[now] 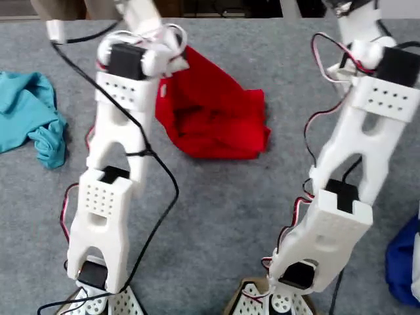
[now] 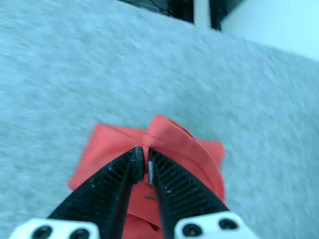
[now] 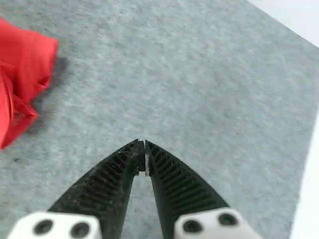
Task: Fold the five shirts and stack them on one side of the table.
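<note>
Pinching a fold of the red shirt [image 2: 185,149], the left gripper [image 2: 143,160] covers cloth beneath; the right gripper [image 3: 144,150] hangs pressed together.

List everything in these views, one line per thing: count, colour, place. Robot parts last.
red fabric shirt: one, red, crumpled mid-table toward the far edge, a fold pinched by the left gripper.
teal fabric shirt: one, teal, bunched at the table's left edge.
dark blue fabric shirt: one, blue, cut off at the right edge beside the right arm's base.
grey felt table cover: one, grey, under everything.
left arm: one, white, black cable along it, stretched to the red shirt.
right arm: one, white, on the right.
left gripper: one, black fingers, shut on the red shirt.
right gripper: one, black fingers, shut over bare cover.
</note>
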Tool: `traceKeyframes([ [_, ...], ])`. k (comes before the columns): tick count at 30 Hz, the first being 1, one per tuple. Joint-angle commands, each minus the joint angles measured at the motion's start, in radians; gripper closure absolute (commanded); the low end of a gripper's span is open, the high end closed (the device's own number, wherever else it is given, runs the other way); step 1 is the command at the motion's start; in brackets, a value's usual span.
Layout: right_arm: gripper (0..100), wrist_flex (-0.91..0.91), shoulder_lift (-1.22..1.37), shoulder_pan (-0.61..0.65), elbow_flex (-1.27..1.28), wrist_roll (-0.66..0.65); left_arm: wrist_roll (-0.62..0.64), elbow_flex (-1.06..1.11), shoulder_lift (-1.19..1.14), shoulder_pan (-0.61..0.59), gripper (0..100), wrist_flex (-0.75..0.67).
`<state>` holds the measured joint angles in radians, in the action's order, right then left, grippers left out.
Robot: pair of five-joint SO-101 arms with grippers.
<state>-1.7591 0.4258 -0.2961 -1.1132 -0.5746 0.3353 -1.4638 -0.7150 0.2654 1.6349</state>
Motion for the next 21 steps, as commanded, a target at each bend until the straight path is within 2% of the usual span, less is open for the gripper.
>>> traceKeyframes([
  [1,98.0,-0.017,-0.012,-0.067,-0.082,-0.035,0.005,-0.014,0.012,0.101,98,0.003],
  [10,98.0,-0.017,-0.013,-0.222,-0.159,-0.086,-0.002,0.091,-0.015,0.327,98,-0.046],
  [21,98.0,-0.021,-0.013,-0.249,-0.168,-0.114,0.002,0.132,-0.196,0.397,98,-0.084],
])
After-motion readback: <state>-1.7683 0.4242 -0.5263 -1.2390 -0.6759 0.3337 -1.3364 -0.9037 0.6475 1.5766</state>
